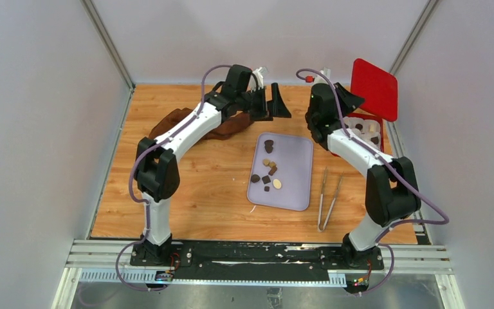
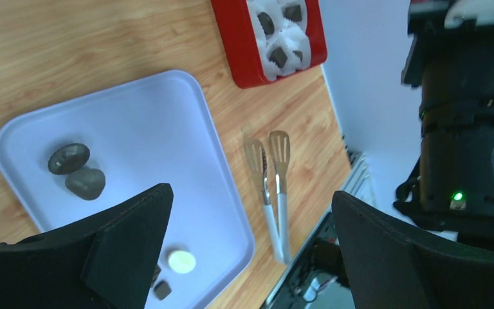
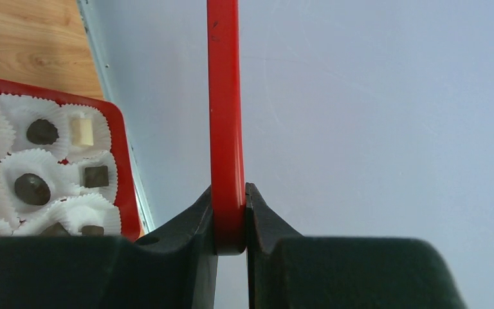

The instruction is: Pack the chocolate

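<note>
Several small chocolate pieces (image 1: 269,145), dark, tan and cream, lie on the lavender tray (image 1: 296,167); two dark rounds (image 2: 69,158) and a cream disc (image 2: 181,261) show in the left wrist view. More chocolates (image 3: 42,131) sit in white paper cups in the red box (image 1: 378,120), (image 3: 121,161). My right gripper (image 3: 230,212) is shut on the edge of the red lid (image 3: 224,96), holding it roughly flat above the box; the lid also shows from above (image 1: 374,89). My left gripper (image 1: 275,106), (image 2: 251,219) is open and empty, raised beyond the tray's far end.
Metal tongs (image 1: 329,196), (image 2: 273,187) lie on the wood right of the tray. A brown cloth (image 1: 167,122) lies at the back left under my left arm. The enclosure wall stands close behind the red box.
</note>
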Controlling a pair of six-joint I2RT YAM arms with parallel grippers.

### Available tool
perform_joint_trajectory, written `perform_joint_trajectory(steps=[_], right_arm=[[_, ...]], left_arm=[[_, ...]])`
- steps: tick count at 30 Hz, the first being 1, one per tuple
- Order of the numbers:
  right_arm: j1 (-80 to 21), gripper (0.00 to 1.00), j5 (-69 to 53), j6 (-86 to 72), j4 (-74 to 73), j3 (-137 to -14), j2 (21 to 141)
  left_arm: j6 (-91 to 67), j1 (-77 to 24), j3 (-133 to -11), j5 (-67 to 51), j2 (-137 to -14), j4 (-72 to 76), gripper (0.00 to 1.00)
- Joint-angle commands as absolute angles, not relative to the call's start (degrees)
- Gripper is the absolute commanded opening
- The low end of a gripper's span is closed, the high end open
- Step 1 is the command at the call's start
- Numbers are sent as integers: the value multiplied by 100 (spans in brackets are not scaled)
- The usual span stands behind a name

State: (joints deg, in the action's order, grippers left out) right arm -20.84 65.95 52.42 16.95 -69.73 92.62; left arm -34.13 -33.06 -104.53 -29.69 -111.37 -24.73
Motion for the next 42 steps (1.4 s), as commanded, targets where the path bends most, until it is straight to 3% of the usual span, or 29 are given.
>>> perform_joint_trajectory(steps=[1, 6, 10, 18, 29, 37, 42], right_arm=[[-2019, 0, 6990, 6819, 4742, -6440, 9532], [-2020, 0, 7084, 7778, 6476, -6197, 10288], [-2000, 0, 7171, 9435, 8695, -6426, 11177], [-1940, 0, 7549, 9382, 8878, -6328, 11767], [-1942, 0, 7550, 8240, 7799, -5794, 11758], [-1926, 0, 7316, 6096, 5177, -5502, 11153], [-1923, 0, 7234, 5727, 4600, -5564, 11117]], left_arm=[[-4800, -2966, -10188, -3309, -11194, -1257, 100], [-4988, -2541, -9666, -3329, -11050, -1057, 100], [-4746, -2263, -9524, -3356, -10947, -1436, 100], [-4258, -2136, -9614, -3279, -10916, -2085, 100], [-4314, -2127, -9544, -3363, -11012, -1996, 100], [-4337, -2127, -9496, -3376, -11003, -1938, 100], [-4376, -2127, -9414, -3401, -10995, -1874, 100]])
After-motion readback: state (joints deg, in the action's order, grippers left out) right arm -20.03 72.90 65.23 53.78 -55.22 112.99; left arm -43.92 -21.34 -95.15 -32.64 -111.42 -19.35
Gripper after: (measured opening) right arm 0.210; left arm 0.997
